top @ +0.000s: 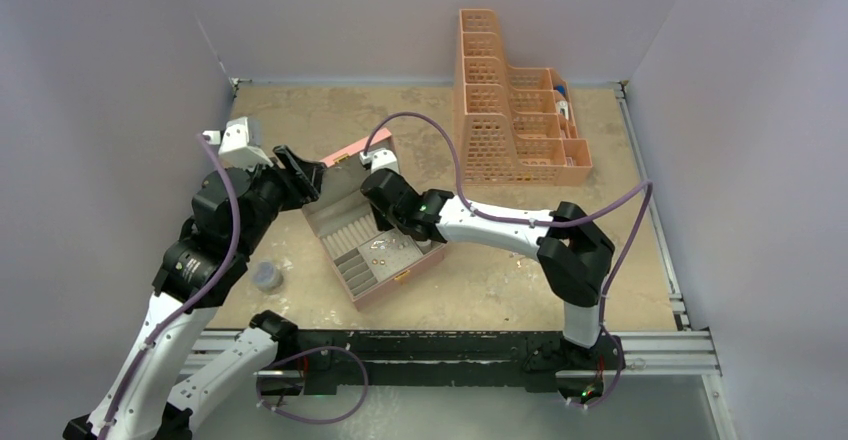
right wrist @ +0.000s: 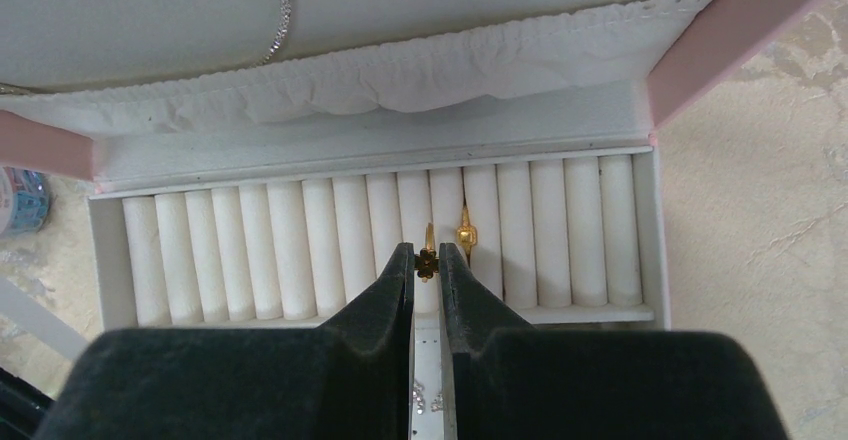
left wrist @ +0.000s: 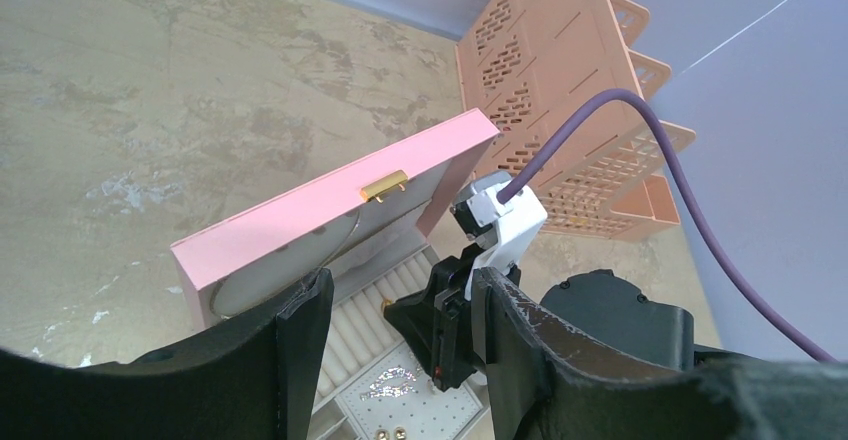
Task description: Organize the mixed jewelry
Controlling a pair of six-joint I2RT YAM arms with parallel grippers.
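The pink box (top: 395, 282) lies open with its lid (top: 355, 150) raised. My right gripper (right wrist: 427, 265) is shut on a gold ring with a dark clover top (right wrist: 427, 260), held at the white ring rolls (right wrist: 250, 240). Another gold ring (right wrist: 465, 232) sits in the slot just to the right. Silvery sparkly pieces (left wrist: 392, 385) and two gold studs (left wrist: 392, 433) lie on the box's perforated pad. My left gripper (left wrist: 400, 335) hovers open by the lid (left wrist: 330, 210), its left fingertip (left wrist: 305, 305) near the lid's lower edge, with nothing between the fingers.
A small round tub stands on the table left of the box. A tall orange perforated organiser (top: 510, 120) stands at the back right. A thin silver chain (right wrist: 280, 10) hangs in the lid's fabric pocket. Purple cables loop over both arms.
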